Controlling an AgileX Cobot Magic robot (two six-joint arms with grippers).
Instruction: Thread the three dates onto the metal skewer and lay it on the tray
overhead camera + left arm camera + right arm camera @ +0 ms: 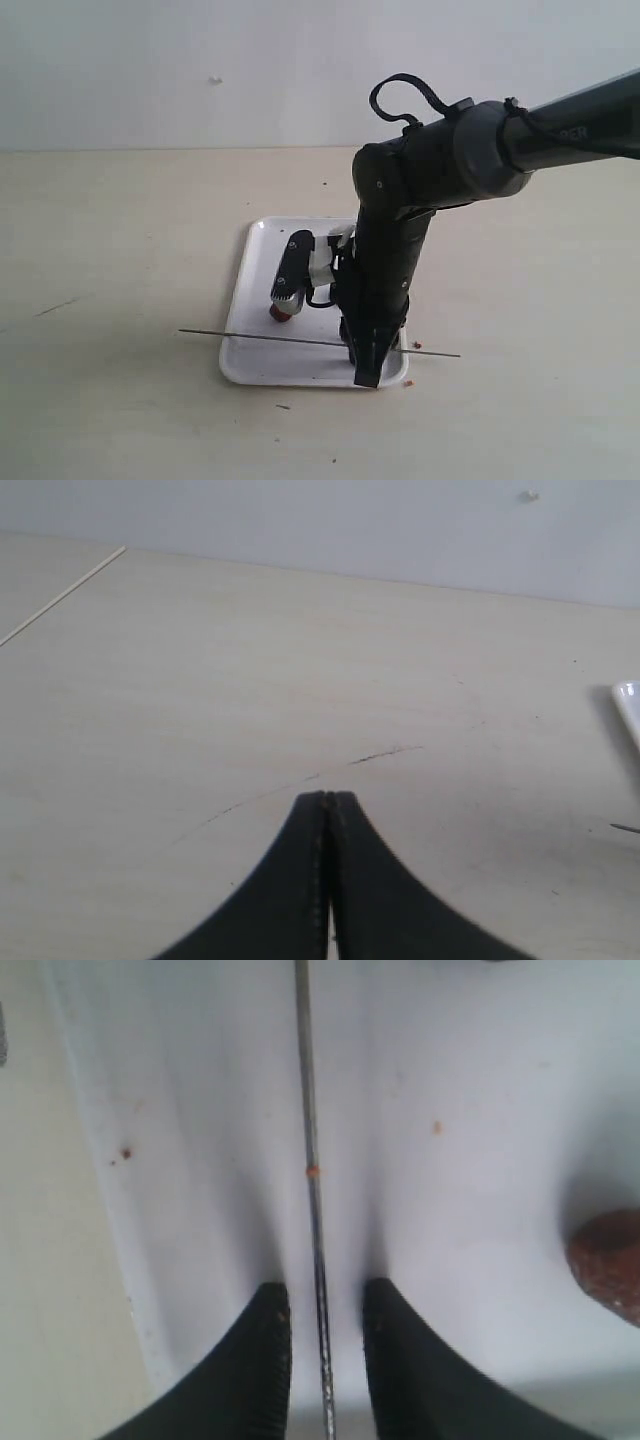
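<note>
Centrally, skewer [307, 1110] between parted right pincer [323, 1298]

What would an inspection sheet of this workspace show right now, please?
Surface: beige table, lightly scuffed.
Job's things: metal skewer lies across white tray, overhanging both sides, no date seen on it; two dates on tray, third not seen.
Clutter: reddish crumbs on tray and table.
Grippers: right gripper jaws open astride skewer; left gripper shut above table.
Cables: black cable loop atop right arm.
Surroundings: plain pale wall.
</note>
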